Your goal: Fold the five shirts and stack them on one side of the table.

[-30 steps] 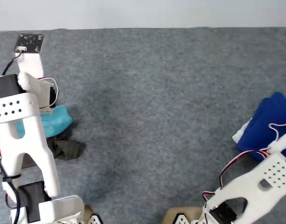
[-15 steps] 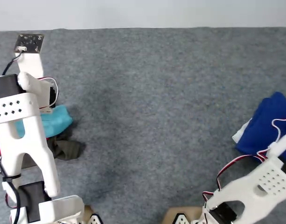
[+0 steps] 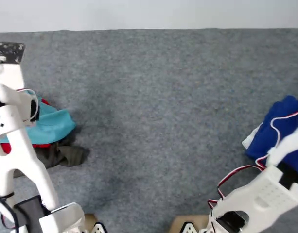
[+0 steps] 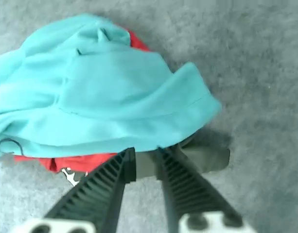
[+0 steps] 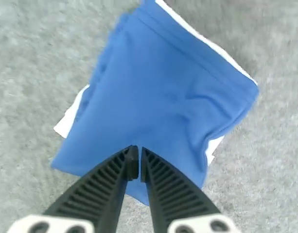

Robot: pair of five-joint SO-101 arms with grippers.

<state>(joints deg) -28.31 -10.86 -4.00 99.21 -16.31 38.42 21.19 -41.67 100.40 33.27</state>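
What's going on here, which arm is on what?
Shirt folding, partway through. The left gripper hangs slightly open at the edge of a loose pile on one side of the table: a teal shirt over a red shirt and a dark shirt. The right gripper, shut, is over a folded blue shirt that lies on a white shirt at the opposite side.

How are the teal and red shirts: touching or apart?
Touching. In the left wrist view the teal shirt lies on the red shirt, which sticks out beneath.
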